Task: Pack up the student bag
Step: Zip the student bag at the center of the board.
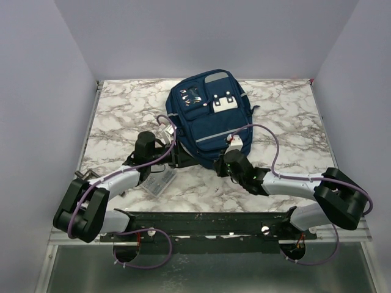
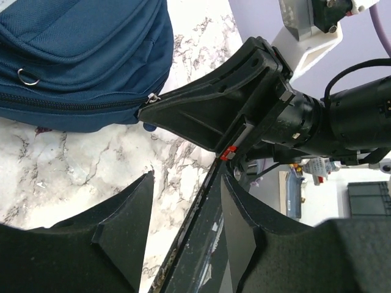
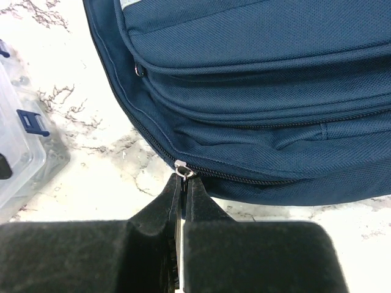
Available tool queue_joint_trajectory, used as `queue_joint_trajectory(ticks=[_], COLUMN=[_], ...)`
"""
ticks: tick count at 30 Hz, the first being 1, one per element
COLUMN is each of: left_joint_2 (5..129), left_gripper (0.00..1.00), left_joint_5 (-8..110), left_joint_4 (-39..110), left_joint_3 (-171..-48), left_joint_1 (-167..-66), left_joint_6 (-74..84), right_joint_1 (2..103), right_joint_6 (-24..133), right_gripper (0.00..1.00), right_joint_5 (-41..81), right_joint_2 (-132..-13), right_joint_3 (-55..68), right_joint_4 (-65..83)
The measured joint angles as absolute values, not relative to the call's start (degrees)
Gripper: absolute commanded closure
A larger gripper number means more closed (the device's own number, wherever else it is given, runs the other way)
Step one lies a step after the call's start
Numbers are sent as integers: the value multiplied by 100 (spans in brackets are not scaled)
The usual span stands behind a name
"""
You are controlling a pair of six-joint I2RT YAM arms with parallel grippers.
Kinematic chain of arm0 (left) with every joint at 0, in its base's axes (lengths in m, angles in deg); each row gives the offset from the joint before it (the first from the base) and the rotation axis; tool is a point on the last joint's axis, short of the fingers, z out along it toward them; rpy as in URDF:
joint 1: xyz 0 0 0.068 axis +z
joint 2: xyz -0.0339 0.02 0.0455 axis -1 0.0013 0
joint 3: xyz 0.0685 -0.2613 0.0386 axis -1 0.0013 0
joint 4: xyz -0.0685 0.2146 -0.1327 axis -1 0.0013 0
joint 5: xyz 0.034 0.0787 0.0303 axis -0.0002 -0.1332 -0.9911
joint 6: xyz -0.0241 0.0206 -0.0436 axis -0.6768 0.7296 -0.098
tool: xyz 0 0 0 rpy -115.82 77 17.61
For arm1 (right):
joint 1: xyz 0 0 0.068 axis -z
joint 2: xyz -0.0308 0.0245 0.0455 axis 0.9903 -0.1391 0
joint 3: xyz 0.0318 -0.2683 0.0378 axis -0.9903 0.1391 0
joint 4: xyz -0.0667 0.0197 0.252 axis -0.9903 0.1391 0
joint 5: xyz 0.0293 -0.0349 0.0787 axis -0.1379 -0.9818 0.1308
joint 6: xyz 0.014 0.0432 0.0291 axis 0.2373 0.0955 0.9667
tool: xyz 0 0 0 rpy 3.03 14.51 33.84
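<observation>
The student bag (image 1: 208, 113) is a navy blue backpack lying at the back middle of the marble table. In the right wrist view its lower side zip runs across the bag (image 3: 256, 91). A small metal zipper pull (image 3: 184, 170) sits partway along the zip, and my right gripper (image 3: 184, 180) is shut on that pull. In the top view, the right gripper (image 1: 228, 160) sits at the bag's near edge. My left gripper (image 2: 186, 183) stands open with nothing between its fingers, just left of the bag's near corner (image 1: 182, 161). The left wrist view shows the bag (image 2: 79, 55) and the right gripper's tips at the zipper pull (image 2: 153, 97).
A small clear plastic box (image 1: 160, 181) with blue latches lies on the table beside the left arm, and its corner shows at the left edge of the right wrist view (image 3: 15, 146). A black rail (image 1: 201, 220) runs along the table's near edge.
</observation>
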State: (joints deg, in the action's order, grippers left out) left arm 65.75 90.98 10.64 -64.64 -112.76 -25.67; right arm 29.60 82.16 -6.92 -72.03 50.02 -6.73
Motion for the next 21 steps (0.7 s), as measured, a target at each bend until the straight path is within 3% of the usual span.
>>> queue_joint_trajectory(ticks=[2, 3, 4, 5, 13, 21], left_joint_2=[6612, 6699, 6754, 6896, 7847, 8159], left_gripper=[39, 25, 4, 2, 2, 17], left_joint_5=[9102, 9102, 9096, 9091, 8803, 8433], left_joint_4=[1016, 957, 933, 891, 968, 965], left_joint_3=[-6464, -6469, -6473, -6479, -6641, -7054], left_joint_1=[-11276, -11276, -11276, -11274, -11267, -11295], left_joint_6=[-2650, -2822, -2934, -3224, -5421, -6188], right_joint_1=[2962, 2962, 2962, 2962, 2982, 2997], right_joint_6=[8220, 8227, 8231, 8238, 8358, 8495], right_gripper=[100, 100, 100, 100, 100, 100], right_joint_5=[-644, -628, -607, -580, -349, -248], right_joint_2=[-7146, -7139, -7142, -7148, -7201, -7041], right_joint_3=[5018, 5024, 5031, 5031, 4945, 4917], right_joint_4=[-677, -679, -675, -668, -480, -260])
